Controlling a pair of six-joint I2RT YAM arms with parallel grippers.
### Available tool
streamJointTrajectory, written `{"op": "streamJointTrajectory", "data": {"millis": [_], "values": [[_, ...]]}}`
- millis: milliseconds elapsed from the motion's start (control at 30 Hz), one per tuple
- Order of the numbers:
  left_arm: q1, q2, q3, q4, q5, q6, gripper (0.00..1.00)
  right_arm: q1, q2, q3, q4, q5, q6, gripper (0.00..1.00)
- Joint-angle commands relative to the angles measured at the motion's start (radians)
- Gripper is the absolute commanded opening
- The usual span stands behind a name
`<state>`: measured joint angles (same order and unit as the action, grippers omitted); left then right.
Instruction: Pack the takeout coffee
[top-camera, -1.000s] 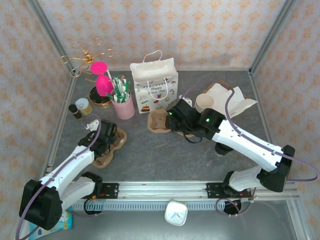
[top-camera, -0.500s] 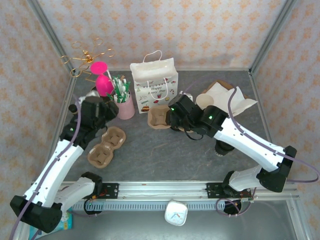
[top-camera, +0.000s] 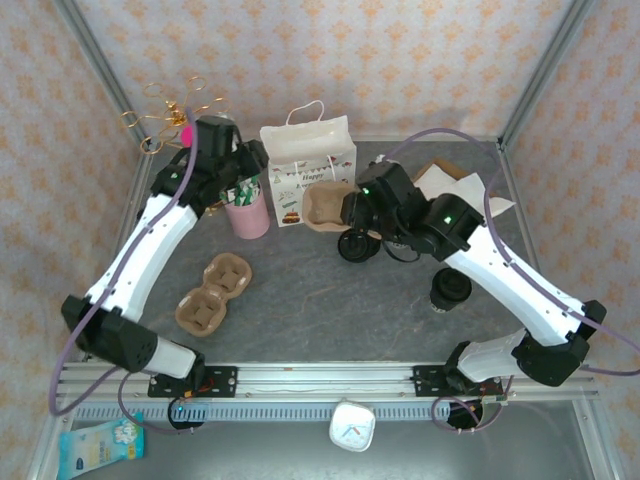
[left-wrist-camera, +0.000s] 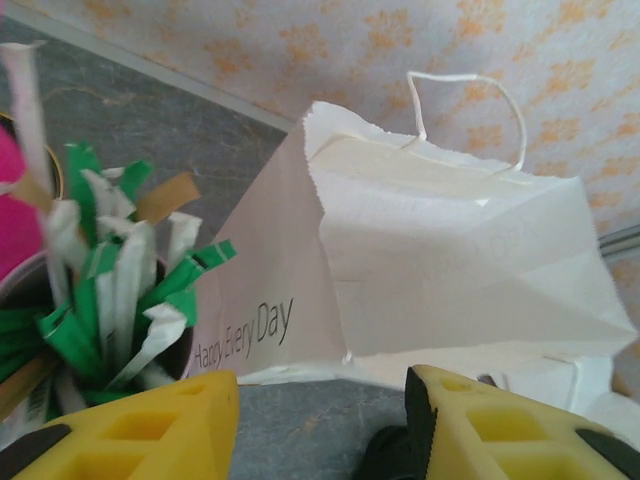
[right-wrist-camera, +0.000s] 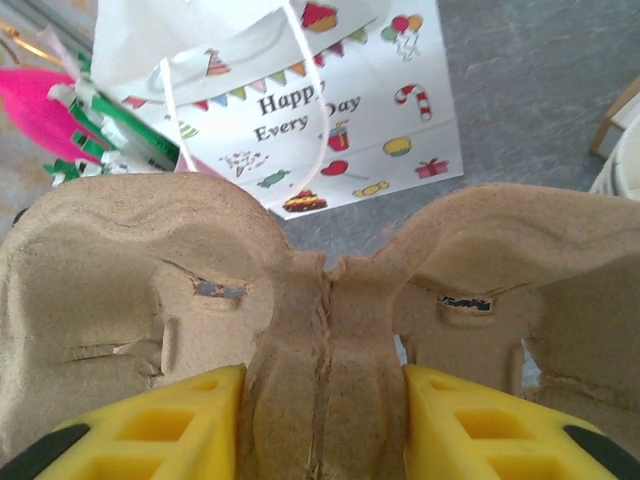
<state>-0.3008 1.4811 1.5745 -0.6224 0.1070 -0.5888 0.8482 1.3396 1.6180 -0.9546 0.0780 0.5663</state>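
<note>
Right jaws: clamped on the centre ridge of a moulded-pulp cup carrier (right-wrist-camera: 330, 300); a yellow finger sits on each side of the ridge in the right wrist view.
Right gripper (top-camera: 352, 207): holds the carrier lifted, just at 5 o'clock of the gift bag (top-camera: 310, 168).
Left jaws: apart and empty, the yellow fingers (left-wrist-camera: 140, 430) spread wide in the left wrist view.
Left gripper (top-camera: 243, 163): hovers at 9 o'clock of the bag's open mouth, above the pink cup of straws (top-camera: 246, 212).
Takeout coffee (top-camera: 449, 290): the dark lidded cup stands on the table at 5 o'clock of the carrier, well apart from it, under the right arm.
Second carrier (top-camera: 212, 293): lies on the table at 7 o'clock of the bag.
Step in hand: probably bringing the carrier to the bag while the left arm readies to hold the mouth open.
Next move: likely needs the bag steadied and the carrier levelled over the opening.
</note>
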Motion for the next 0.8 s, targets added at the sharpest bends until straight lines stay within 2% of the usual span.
{"op": "streamJointTrajectory", "data": {"millis": [0,300,400,600,700,767], "values": [[-0.020,0.066,0.088,-0.032,-0.017,0.051,0.50,-0.023,0.002,0.036,-0.028,-0.013,-0.037,0.42],[-0.023,0.284,0.305,-0.173,-0.120,0.152,0.50,-0.056,0.014,0.033,-0.014,-0.033,-0.060,0.41],[-0.023,0.352,0.404,-0.242,-0.146,0.168,0.47,-0.061,0.016,0.035,-0.016,-0.039,-0.064,0.41],[-0.027,0.421,0.511,-0.323,-0.162,0.177,0.35,-0.061,0.016,0.050,-0.031,-0.041,-0.073,0.41],[-0.041,0.421,0.527,-0.331,-0.153,0.153,0.25,-0.063,0.013,0.047,-0.035,-0.044,-0.079,0.41],[-0.054,0.421,0.526,-0.328,-0.172,0.134,0.21,-0.062,0.009,0.041,-0.030,-0.057,-0.084,0.41]]}}
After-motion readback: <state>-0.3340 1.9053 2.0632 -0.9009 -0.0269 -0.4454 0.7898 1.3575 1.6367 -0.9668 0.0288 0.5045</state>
